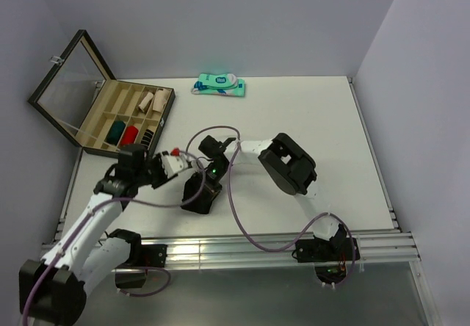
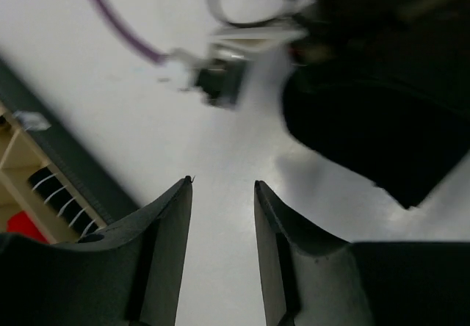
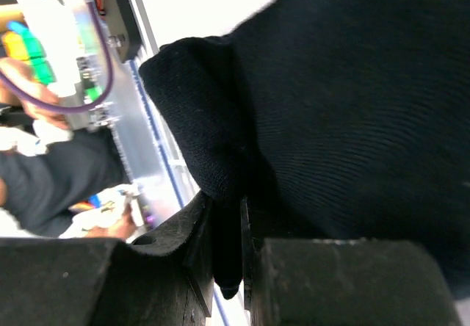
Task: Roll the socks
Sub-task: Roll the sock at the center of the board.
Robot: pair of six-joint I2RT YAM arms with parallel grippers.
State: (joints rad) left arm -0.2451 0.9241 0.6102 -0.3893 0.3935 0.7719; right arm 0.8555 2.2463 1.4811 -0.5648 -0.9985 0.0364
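Observation:
A bundle of black sock fabric (image 1: 198, 198) hangs over the table's near middle, and no other sock can be told apart in it. My right gripper (image 1: 207, 183) reaches down from above and is shut on a fold of that fabric. In the right wrist view the pinched fold sits between the jaws of the right gripper (image 3: 228, 216), and the black sock (image 3: 352, 106) fills most of the picture. My left gripper (image 1: 189, 173) is just left of the bundle. In the left wrist view the left gripper (image 2: 224, 186) is open over bare table, with the black sock (image 2: 382, 120) ahead to the right.
An open wooden box (image 1: 88, 139) with a glass lid stands at the back left, holding red (image 1: 131, 133), green (image 1: 115, 130) and beige (image 1: 150, 102) rolled socks. A teal-and-white packaged pair (image 1: 219, 85) lies at the far edge. Purple cables (image 1: 235, 216) loop near the metal front rail (image 1: 242, 249).

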